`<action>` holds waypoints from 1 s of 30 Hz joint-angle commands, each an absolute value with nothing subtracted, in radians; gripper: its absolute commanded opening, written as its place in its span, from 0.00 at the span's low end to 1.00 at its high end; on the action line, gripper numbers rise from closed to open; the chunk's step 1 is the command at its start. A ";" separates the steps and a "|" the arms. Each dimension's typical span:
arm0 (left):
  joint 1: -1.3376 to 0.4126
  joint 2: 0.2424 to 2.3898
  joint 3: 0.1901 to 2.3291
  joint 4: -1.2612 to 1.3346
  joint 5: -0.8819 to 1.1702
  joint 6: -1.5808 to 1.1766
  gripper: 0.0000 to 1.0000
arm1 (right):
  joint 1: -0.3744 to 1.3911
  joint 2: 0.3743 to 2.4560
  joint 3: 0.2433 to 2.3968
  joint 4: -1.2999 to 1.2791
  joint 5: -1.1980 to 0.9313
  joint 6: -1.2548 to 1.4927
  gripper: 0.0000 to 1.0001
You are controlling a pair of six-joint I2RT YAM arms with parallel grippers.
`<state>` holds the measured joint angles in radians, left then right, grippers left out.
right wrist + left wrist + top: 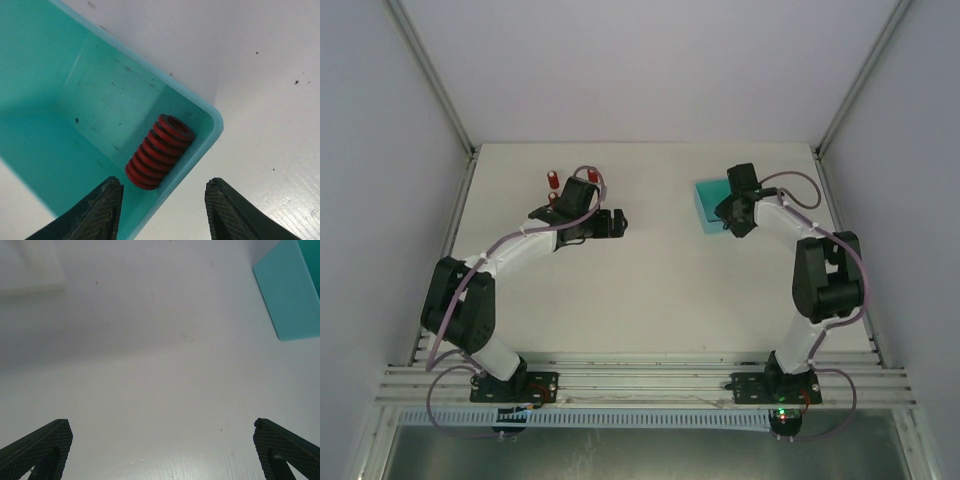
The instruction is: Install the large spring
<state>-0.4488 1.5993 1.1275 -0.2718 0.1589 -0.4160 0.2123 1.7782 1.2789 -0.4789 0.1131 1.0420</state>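
A large red spring [159, 152] lies on its side inside a teal bin [60, 125], against the bin's near right wall by the corner. My right gripper [165, 212] is open above it, its fingers straddling that wall, one over the bin and one over the table. In the top view the right gripper [738, 215] hovers over the teal bin [708, 205] at the back right. My left gripper [618, 224] is open and empty over bare table; its fingertips [37, 445] show at the bottom corners. Small red springs [552, 180] stand on a fixture behind the left arm.
The teal bin's corner [290, 295] shows at the upper right of the left wrist view. A white block [30, 270] lies at its upper left. Grey walls and metal posts [440, 90] bound the white table on three sides.
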 commanded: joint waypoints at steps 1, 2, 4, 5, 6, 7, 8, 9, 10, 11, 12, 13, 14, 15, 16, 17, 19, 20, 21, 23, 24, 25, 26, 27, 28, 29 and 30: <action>-0.448 1.595 1.166 -0.300 0.186 -0.410 0.99 | 0.203 1.815 1.292 -0.484 0.116 1.084 0.50; -0.448 1.593 1.166 -0.300 0.187 -0.408 0.99 | 0.201 1.829 1.305 -0.484 0.113 1.077 0.49; -0.448 1.591 1.167 -0.305 0.180 -0.404 0.99 | 0.196 1.856 1.334 -0.500 0.111 1.068 0.46; -0.447 1.590 1.168 -0.309 0.174 -0.401 0.99 | 0.195 1.861 1.344 -0.505 0.112 1.063 0.43; -0.447 1.590 1.169 -0.311 0.170 -0.397 0.99 | 0.194 1.863 1.349 -0.505 0.117 1.053 0.39; -0.446 1.588 1.169 -0.311 0.169 -0.395 0.99 | 0.195 1.863 1.354 -0.504 0.123 1.040 0.36; -0.447 1.588 1.169 -0.311 0.169 -0.394 0.99 | 0.194 1.866 1.361 -0.513 0.130 1.026 0.33; -0.447 1.589 1.170 -0.311 0.170 -0.394 0.99 | 0.192 1.871 1.369 -0.523 0.133 1.011 0.30; -0.448 1.591 1.170 -0.311 0.169 -0.393 0.99 | 0.189 1.876 1.381 -0.543 0.136 0.997 0.27; -0.445 1.593 1.170 -0.310 0.170 -0.392 0.99 | 0.187 1.885 1.393 -0.569 0.139 0.981 0.25; -0.445 1.592 1.172 -0.310 0.169 -0.392 0.99 | 0.182 1.891 1.403 -0.589 0.139 0.964 0.24; -0.446 1.593 1.172 -0.311 0.169 -0.389 0.99 | 0.179 1.900 1.414 -0.615 0.139 0.945 0.22; -0.444 1.595 1.172 -0.310 0.169 -0.387 0.99 | 0.177 1.905 1.422 -0.630 0.144 0.930 0.20; -0.444 1.596 1.174 -0.312 0.168 -0.385 0.99 | 0.174 1.906 1.427 -0.645 0.150 0.915 0.19; -0.443 1.597 1.176 -0.316 0.164 -0.384 0.99 | 0.171 1.906 1.430 -0.655 0.152 0.896 0.18; -0.442 1.598 1.178 -0.317 0.164 -0.383 0.99 | 0.169 1.906 1.433 -0.659 0.154 0.873 0.18; -0.440 1.597 1.178 -0.317 0.164 -0.382 0.99 | 0.162 1.905 1.446 -0.672 0.154 0.807 0.18; -0.440 1.597 1.178 -0.317 0.163 -0.382 0.99 | 0.159 1.907 1.459 -0.681 0.153 0.770 0.18; -0.441 1.598 1.177 -0.317 0.163 -0.382 0.99 | 0.155 1.914 1.474 -0.698 0.151 0.727 0.17; -0.439 1.596 1.175 -0.316 0.163 -0.381 0.99 | 0.151 1.933 1.513 -0.741 0.158 0.651 0.14; -0.439 1.597 1.175 -0.317 0.163 -0.381 0.99 | 0.150 1.943 1.542 -0.760 0.164 0.616 0.14; -0.439 1.597 1.176 -0.318 0.163 -0.380 0.99 | 0.149 1.953 1.557 -0.774 0.166 0.578 0.13; -0.439 1.598 1.177 -0.319 0.164 -0.380 0.99 | 0.149 1.958 1.572 -0.783 0.168 0.542 0.12; -0.437 1.596 1.177 -0.320 0.163 -0.379 0.99 | 0.148 1.964 1.581 -0.784 0.168 0.501 0.12; -0.437 1.597 1.177 -0.320 0.163 -0.378 0.99 | 0.148 1.971 1.588 -0.803 0.169 0.465 0.12; -0.437 1.597 1.178 -0.319 0.163 -0.378 0.99 | 0.147 1.975 1.593 -0.811 0.173 0.438 0.12; -0.437 1.596 1.176 -0.319 0.164 -0.379 0.99 | 0.145 1.979 1.596 -0.816 0.173 0.414 0.12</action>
<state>-0.4419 1.5990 1.1378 -0.2970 0.1650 -0.3901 0.1513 1.9648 1.5589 -0.7307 0.1486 0.5930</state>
